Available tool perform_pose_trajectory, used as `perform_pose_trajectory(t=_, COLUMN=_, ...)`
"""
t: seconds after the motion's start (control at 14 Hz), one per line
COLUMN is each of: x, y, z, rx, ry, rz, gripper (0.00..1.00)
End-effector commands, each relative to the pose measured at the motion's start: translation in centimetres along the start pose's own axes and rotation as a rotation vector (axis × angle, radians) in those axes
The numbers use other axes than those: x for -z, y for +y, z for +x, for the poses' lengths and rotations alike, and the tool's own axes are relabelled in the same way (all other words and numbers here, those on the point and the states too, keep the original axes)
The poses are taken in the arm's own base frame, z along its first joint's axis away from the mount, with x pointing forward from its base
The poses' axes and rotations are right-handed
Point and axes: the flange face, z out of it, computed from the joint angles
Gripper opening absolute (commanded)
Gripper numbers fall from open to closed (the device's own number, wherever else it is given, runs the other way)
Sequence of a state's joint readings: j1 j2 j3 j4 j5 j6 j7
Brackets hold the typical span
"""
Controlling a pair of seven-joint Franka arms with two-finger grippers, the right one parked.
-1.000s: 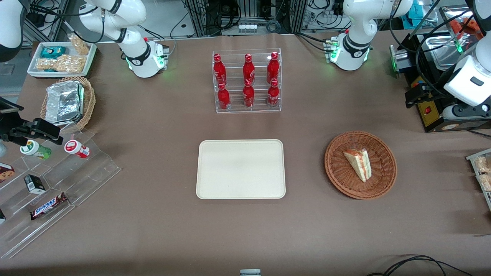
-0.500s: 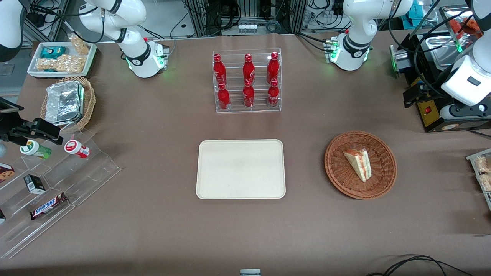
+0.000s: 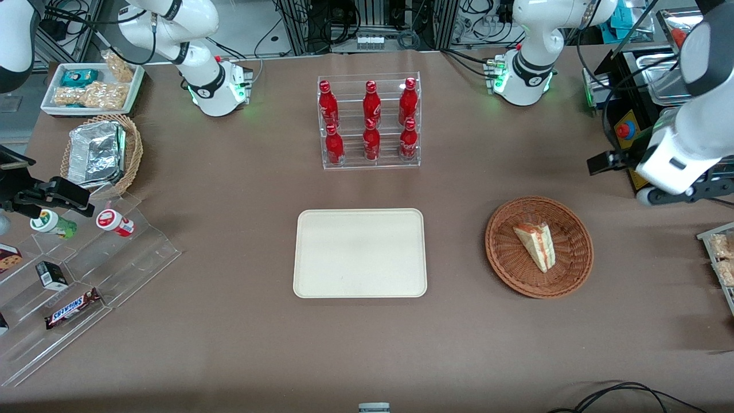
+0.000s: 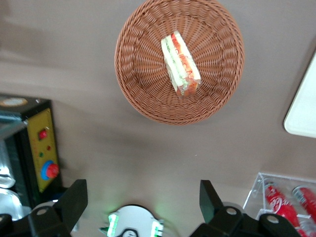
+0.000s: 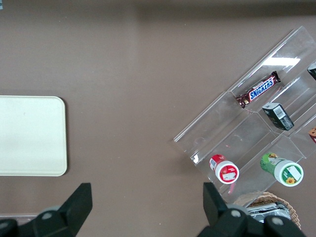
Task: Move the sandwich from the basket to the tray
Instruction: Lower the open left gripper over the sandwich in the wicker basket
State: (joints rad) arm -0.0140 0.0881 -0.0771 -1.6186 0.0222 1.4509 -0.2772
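Sandwich [image 3: 536, 246] in basket [image 3: 507, 261]; gripper [image 4: 140, 200] above

1 sandwich [image 3: 536, 245], 1 basket [image 3: 576, 269], 1 tray [image 3: 359, 252], 6 bottles [image 3: 371, 120]

The basket [image 3: 539, 247] is rough woven wicker, reddish-brown, holding a soft white-bread sandwich [image 3: 536, 245]. The tray [image 3: 360, 253] looks smooth, matt cream plastic on the bench's [image 3: 229, 344] matt brown cloth-like cover. Above the bench, the hand [image 4: 143, 202] has matt black fingers [image 4: 74, 197].
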Motion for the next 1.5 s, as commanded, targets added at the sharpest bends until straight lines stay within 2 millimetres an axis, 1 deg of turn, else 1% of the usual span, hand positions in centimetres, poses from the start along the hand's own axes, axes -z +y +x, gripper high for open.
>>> perform_pose_trajectory(t=0.0, x=-2.3, y=2.3, z=1.0, rx=0.079, ry=0.057, rz=-0.027, gripper=1.0)
perform_pose_trajectory(t=0.07, x=-4.3, y=2.9, z=1.9, rx=0.11, ry=0.079, rz=-0.038, gripper=1.0)
perform_pose_trajectory(t=0.21, x=-7.8, y=3.1, z=2.9, rx=0.149, ry=0.115, rz=-0.068, gripper=1.0)
perform_pose_trajectory(t=0.36, x=-10.6, y=3.5, z=3.8, rx=0.24, ry=0.169, rz=-0.104, gripper=1.0)
perform_pose_trajectory(t=0.5, x=-12.9, y=3.8, z=4.9, rx=0.29, ry=0.189, rz=-0.122, gripper=1.0)
perform_pose_trajectory(t=0.64, x=-14.8, y=4.2, z=6.3, rx=0.352, ry=0.177, rz=-0.144, gripper=1.0)
perform_pose_trajectory(t=0.71, x=-15.8, y=4.5, z=7.0, rx=0.361, ry=0.198, rz=-0.159, gripper=1.0)
perform_pose_trajectory(t=0.79, x=-17.3, y=4.7, z=7.7, rx=0.364, ry=0.198, rz=-0.162, gripper=1.0)
perform_pose_trajectory(t=0.86, x=-18.3, y=4.8, z=8.1, rx=0.365, ry=0.199, rz=-0.163, gripper=1.0)
perform_pose_trajectory(t=1.14, x=-22.9, y=5.0, z=8.5, rx=0.368, ry=0.221, rz=-0.177, gripper=1.0)
perform_pose_trajectory(t=1.43, x=-25.4, y=5.1, z=8.9, rx=0.371, ry=0.207, rz=-0.172, gripper=1.0)
